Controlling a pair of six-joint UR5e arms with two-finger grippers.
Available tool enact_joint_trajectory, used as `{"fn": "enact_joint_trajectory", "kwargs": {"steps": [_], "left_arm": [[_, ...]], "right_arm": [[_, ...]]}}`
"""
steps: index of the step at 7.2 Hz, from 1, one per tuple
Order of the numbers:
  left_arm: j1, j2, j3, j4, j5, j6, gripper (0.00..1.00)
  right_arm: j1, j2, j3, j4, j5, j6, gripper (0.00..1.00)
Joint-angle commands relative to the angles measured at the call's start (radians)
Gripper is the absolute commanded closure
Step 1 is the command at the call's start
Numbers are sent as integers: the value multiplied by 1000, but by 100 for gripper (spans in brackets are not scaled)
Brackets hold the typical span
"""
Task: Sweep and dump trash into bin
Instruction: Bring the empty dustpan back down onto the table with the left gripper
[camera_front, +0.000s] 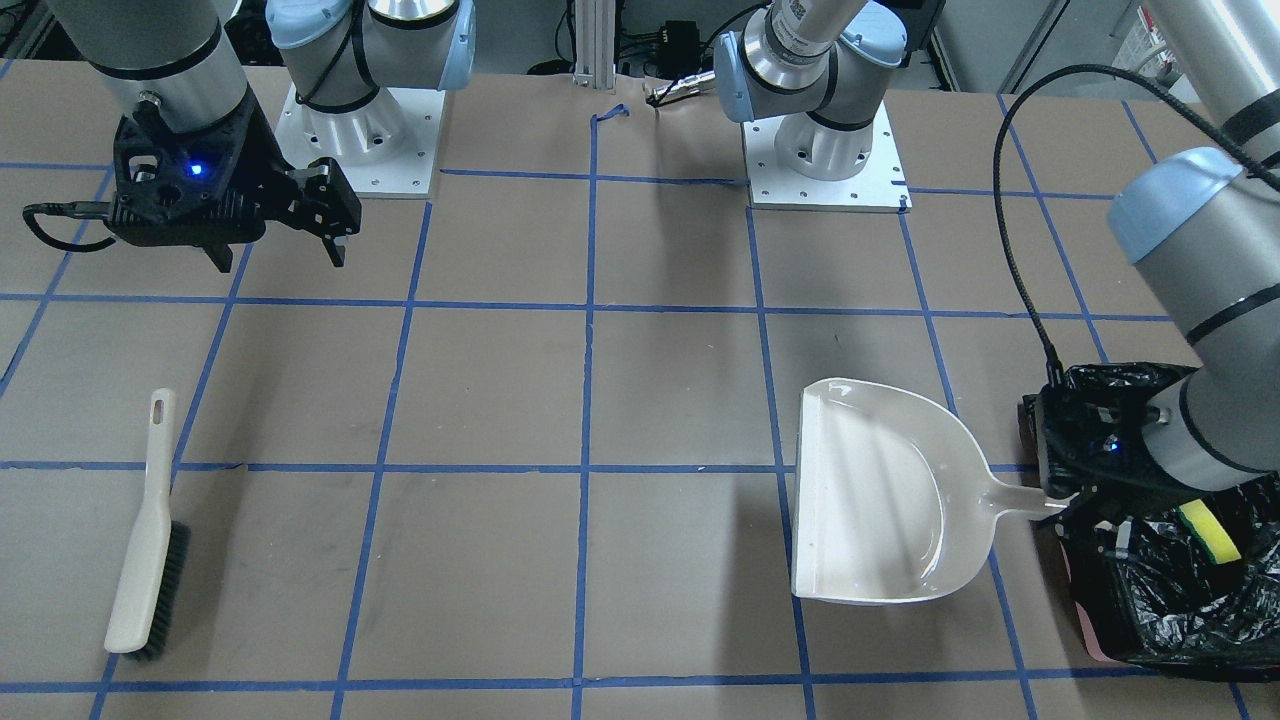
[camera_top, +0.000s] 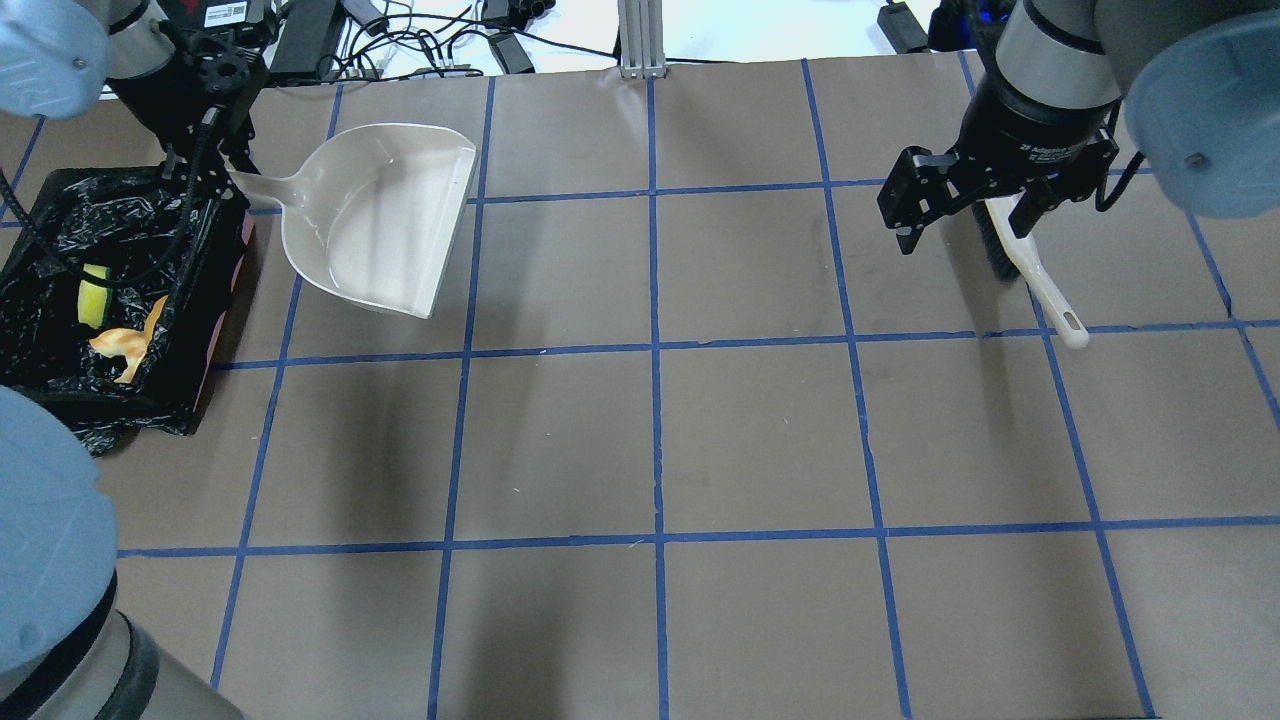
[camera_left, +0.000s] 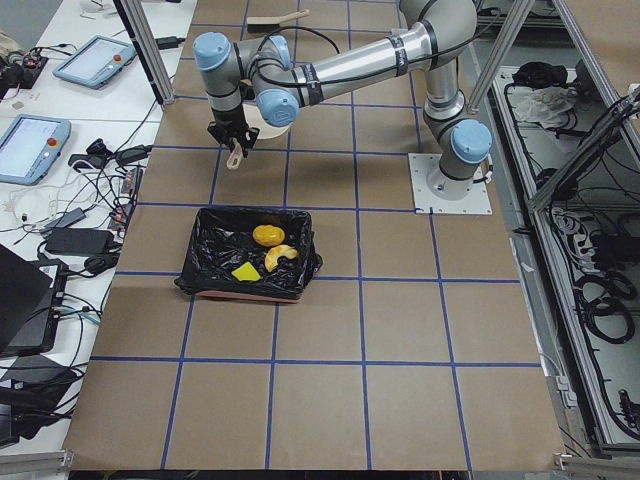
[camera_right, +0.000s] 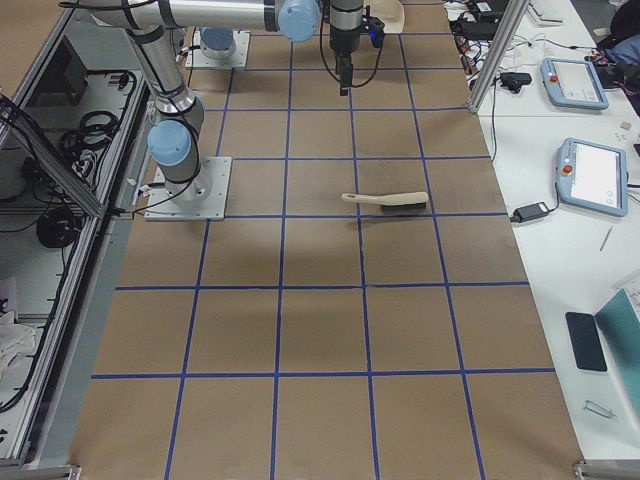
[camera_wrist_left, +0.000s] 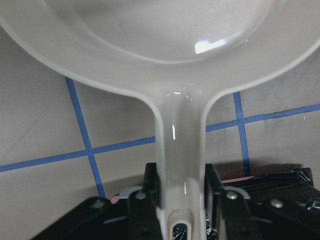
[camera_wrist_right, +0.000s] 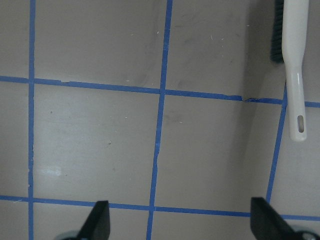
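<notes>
The bin (camera_top: 60, 215), a box lined with black plastic, stands at the table's left end, on the right in the front view (camera_front: 1160, 620), and shows in the left view (camera_left: 205, 250) too. In it lie the yellow-and-green sponge (camera_top: 93, 297), the yellow curved piece (camera_top: 122, 346) and the yellow-orange lump (camera_left: 266, 235). My left gripper (camera_front: 1062, 496) is shut on the handle of the empty beige dustpan (camera_top: 385, 225), right beside the bin; the wrist view shows the handle (camera_wrist_left: 180, 150) between the fingers. My right gripper (camera_top: 960, 235) is open and empty, above the table near the brush (camera_top: 1035, 275).
The cream brush with dark bristles (camera_front: 150, 540) lies flat on the table at the right arm's side; it also shows in the right wrist view (camera_wrist_right: 295, 65). Brown paper with blue tape lines covers the table. The two arm bases (camera_front: 820, 150) stand at the robot's edge.
</notes>
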Motion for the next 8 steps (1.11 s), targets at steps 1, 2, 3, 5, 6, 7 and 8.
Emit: {"fn": "enact_joint_trajectory", "kwargs": {"steps": [1,2,3,5,6,7,8], "left_arm": [[-41,-69,-1,59,22,-47,100],[-45,-95,-1,95,36,-44,100],[-46,-121,-1,119,36,-44,100],[-73,-153,-4,164,40,-84,100],[-87,-161,-7,165,75,-84,100],[-99,-161,-9,173,135,-84,100],[-105,-165,-7,179,138,-84,100]], "right_arm": [[0,0,0,1,-1,0,0],[0,0,0,1,-2,0,0],[0,0,0,1,-3,0,0],[0,0,0,1,-2,0,0],[0,0,0,1,0,-2,0],[0,0,1,1,-2,-3,0],[2,0,1,1,-2,-2,0]]}}
